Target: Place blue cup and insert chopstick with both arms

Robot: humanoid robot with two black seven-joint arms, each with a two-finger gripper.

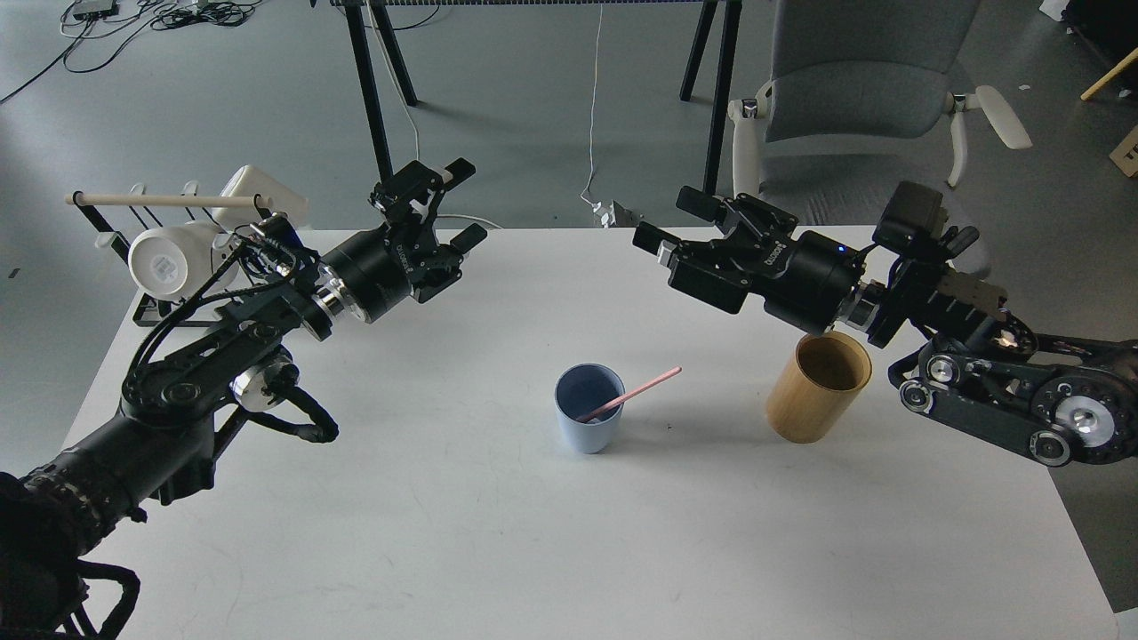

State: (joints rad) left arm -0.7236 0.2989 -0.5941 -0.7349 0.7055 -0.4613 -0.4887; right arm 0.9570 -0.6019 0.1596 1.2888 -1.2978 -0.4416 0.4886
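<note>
The pale-blue cup (pixel 589 418) stands upright near the middle of the white table (pixel 498 533). A pink chopstick (pixel 633 392) rests in it, leaning over the right rim. My right gripper (pixel 669 222) is open and empty, raised above the table's far edge, up and to the right of the cup. My left gripper (pixel 464 202) is open and empty near the table's far left edge, well away from the cup.
A tan bamboo holder (pixel 819 387) stands right of the cup, under my right arm. A black rack (pixel 160 258) with white mugs and a pale wooden rod sits at the far left corner. A grey chair (pixel 853 116) stands behind the table.
</note>
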